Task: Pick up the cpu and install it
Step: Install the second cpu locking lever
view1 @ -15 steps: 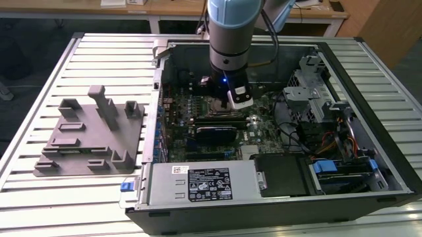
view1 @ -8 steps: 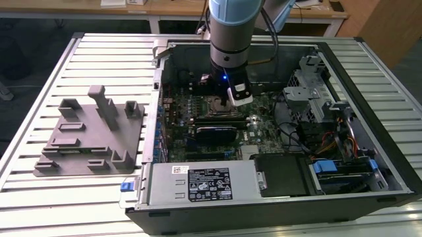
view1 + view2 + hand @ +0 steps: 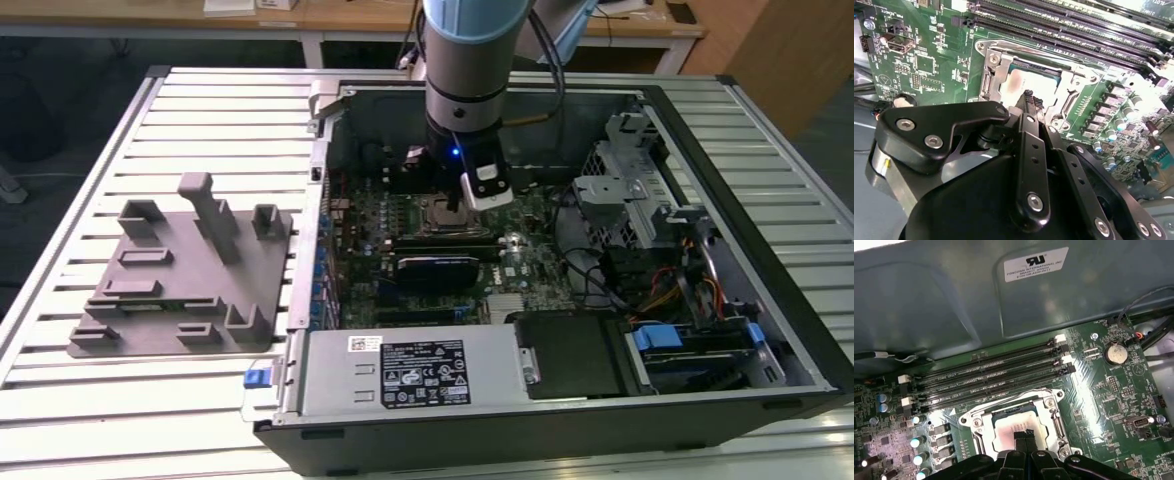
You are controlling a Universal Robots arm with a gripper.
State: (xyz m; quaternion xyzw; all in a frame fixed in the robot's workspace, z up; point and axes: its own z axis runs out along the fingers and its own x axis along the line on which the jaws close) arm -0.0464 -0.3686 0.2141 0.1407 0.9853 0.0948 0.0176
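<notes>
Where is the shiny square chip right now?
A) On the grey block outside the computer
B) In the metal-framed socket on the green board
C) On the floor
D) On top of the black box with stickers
B. In both wrist views the cpu lies inside the socket on the motherboard, with the gripper right over it.

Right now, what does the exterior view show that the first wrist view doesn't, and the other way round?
Exterior view alone: the grey fixture block on the slatted table, the power supply, the drive bays, and the arm reaching into the case.

First wrist view alone: the coin battery and the case-wall label.

Both: the gripper above the socket, where the cpu lies, plus the memory slots.
</notes>
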